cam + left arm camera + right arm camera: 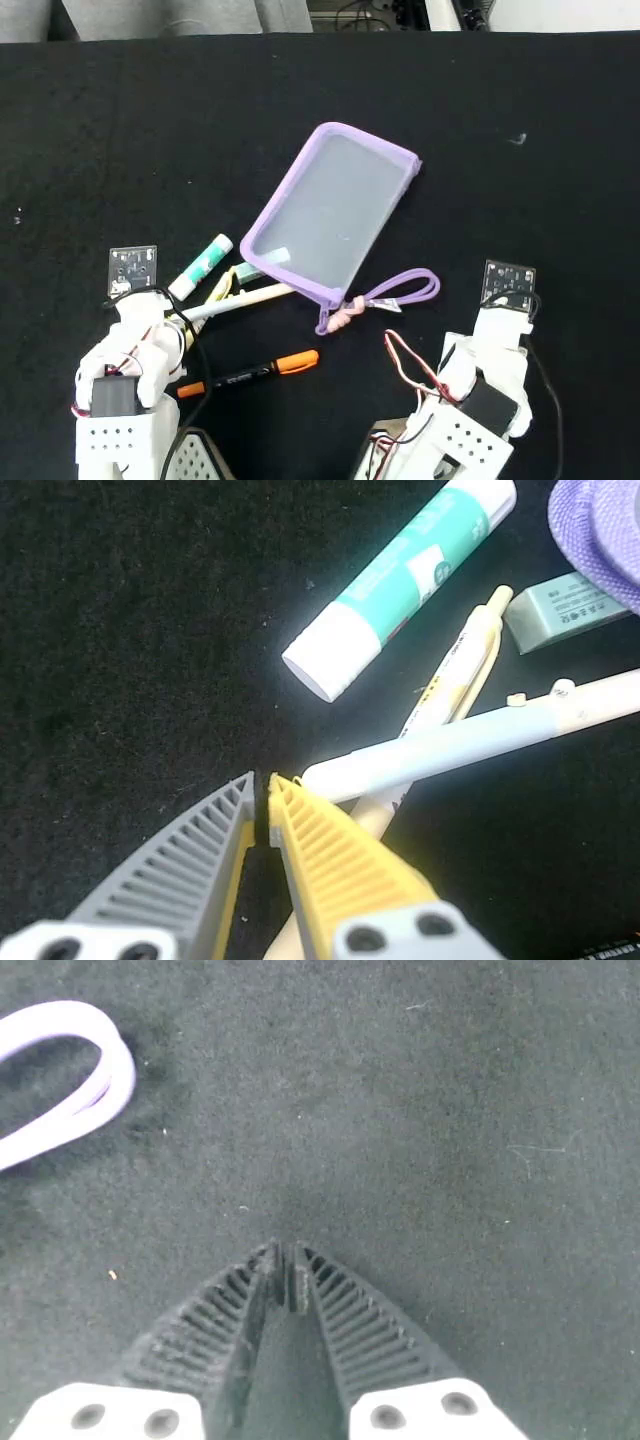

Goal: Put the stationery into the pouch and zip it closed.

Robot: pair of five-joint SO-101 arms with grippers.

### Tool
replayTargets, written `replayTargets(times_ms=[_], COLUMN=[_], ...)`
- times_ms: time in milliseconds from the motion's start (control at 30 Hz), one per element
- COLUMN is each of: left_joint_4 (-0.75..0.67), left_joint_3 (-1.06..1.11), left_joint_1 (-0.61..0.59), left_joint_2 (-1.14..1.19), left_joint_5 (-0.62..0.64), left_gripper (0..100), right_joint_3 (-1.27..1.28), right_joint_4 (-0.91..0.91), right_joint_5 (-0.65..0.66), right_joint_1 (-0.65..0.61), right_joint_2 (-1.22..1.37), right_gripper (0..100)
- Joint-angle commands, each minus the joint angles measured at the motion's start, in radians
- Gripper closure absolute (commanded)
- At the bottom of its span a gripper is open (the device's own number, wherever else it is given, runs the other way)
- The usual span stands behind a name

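Note:
The purple pouch (pixel 330 215) lies flat mid-table, its strap loop (pixel 405 290) trailing toward the right arm. Beside its near corner lie a green-and-white glue stick (pixel 200 266), a pale green eraser (pixel 250 272), a yellow pen (pixel 222 285) and a white and pale blue pen (pixel 240 298); an orange-capped black marker (pixel 250 374) lies nearer the front. My left gripper (pixel 268 785) is shut with nothing in it, its tips right at the end of the pale blue pen (pixel 470 742), over the yellow pen (pixel 455 675). My right gripper (pixel 285 1255) is shut and empty over bare cloth, the strap loop (pixel 60 1070) a short way off.
A black cloth (pixel 520 120) covers the whole table. Both arm bases stand at the front edge, left arm (pixel 120 390) and right arm (pixel 470 400). The glue stick (pixel 400 585) and eraser (pixel 570 610) lie just beyond the left gripper, with the pouch corner (pixel 600 530) past them.

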Motion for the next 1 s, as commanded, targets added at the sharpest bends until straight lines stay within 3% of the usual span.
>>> replayTargets(times_ms=[0, 467, 600, 867, 967], left_joint_4=[0.003, 0.003, 0.003, 0.003, 0.003], left_joint_3=[0.024, 0.024, 0.024, 0.024, 0.024], left_joint_1=[-0.005, -0.005, -0.004, -0.005, -0.005], left_joint_2=[-0.006, -0.006, -0.006, -0.006, -0.006], left_joint_5=[-0.005, -0.005, -0.005, -0.005, -0.005], left_gripper=[96, 96, 96, 96, 96], right_joint_3=[-0.001, -0.004, -0.005, -0.097, -0.094], right_joint_4=[0.008, -0.017, -0.143, -0.101, -0.101], right_joint_5=[0.003, 0.015, 0.238, 0.244, 0.241], right_joint_1=[0.005, -0.080, -0.109, -0.351, -0.468], right_joint_2=[-0.097, -0.094, -0.094, -0.093, -0.093], right_gripper=[98.6, 98.3, 98.3, 98.2, 92.7])
